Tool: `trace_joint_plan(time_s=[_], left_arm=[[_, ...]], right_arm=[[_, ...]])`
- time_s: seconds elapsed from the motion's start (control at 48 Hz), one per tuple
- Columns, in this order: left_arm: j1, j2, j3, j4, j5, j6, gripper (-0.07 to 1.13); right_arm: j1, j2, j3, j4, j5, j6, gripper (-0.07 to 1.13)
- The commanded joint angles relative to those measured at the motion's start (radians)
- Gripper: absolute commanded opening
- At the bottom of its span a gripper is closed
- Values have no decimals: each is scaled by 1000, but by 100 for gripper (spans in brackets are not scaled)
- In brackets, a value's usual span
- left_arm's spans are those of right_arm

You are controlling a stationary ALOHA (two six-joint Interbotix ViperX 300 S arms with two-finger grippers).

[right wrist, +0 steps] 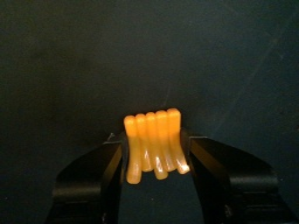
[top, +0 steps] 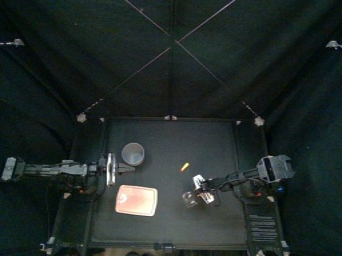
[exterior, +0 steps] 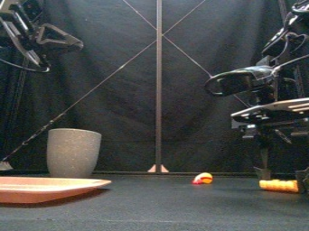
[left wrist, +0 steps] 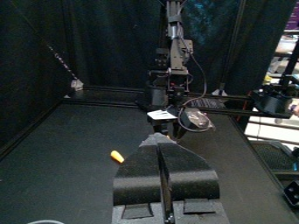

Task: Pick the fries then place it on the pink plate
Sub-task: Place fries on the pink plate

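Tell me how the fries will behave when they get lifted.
The fries look like one moulded piece of fused ridged sticks, so probably stiff, not floppy. Their glossy surface suggests they could slip in a light grip. Lying flat on the table, they seem unlikely to roll.

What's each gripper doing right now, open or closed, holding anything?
Left gripper: fingers closed, holding nothing.
Right gripper: fingers closed on the fries.
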Motion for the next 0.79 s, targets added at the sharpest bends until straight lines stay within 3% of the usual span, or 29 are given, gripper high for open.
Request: trace_joint_plan(time_s=[0.021, 0.271, 0.438, 0.792], left_arm=[[2, 6, -15, -8, -8, -2, 0], [2, 6, -14, -12, -8, 0, 0], [2, 6, -20, -12, -9, 3, 0], [51, 6, -25, -12, -9, 0, 0]], right_arm=[[-8, -8, -17, 5, -11, 2, 66], [-8, -29, -86, 6, -29, 26, 64], [-12, -14, -212, 21, -137, 77, 64], [-15, 253, -589, 17, -215, 160, 64]])
